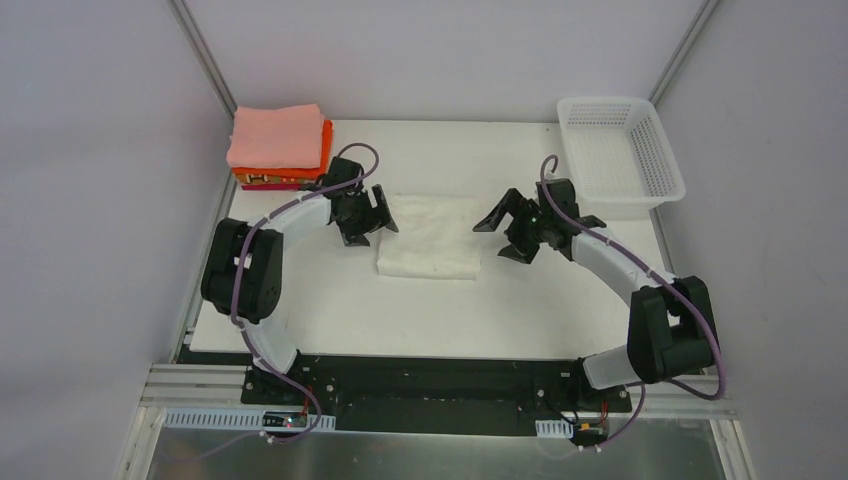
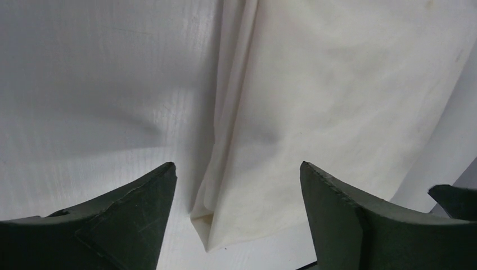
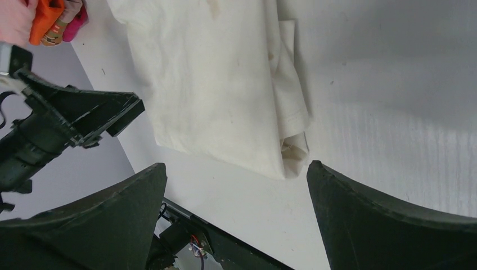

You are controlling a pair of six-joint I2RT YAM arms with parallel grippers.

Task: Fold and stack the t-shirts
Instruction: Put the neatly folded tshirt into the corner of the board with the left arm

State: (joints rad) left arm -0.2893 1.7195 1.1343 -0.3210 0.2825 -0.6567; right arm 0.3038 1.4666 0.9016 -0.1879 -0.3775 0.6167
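The cream-white t-shirt (image 1: 430,237) lies on the table (image 1: 400,310) as a folded rectangle, between my two pincers. My left pincer (image 1: 373,222) hangs just at its left edge, and my right pincer (image 1: 505,238) is near its right edge. Both are spread wide and hold nothing. In the left wrist view, a corner of the layered cloth sits between my fingers. I judge that the folding of this shirt is finished, or almost, so the step in hand is to carry it to the stack of folded shirts (image 1: 280,140) at the far left corner, with salmon-pink on top. For the next move I should pinch all layers together at the left edge with my left pincer alone, otherwise the fold can open.
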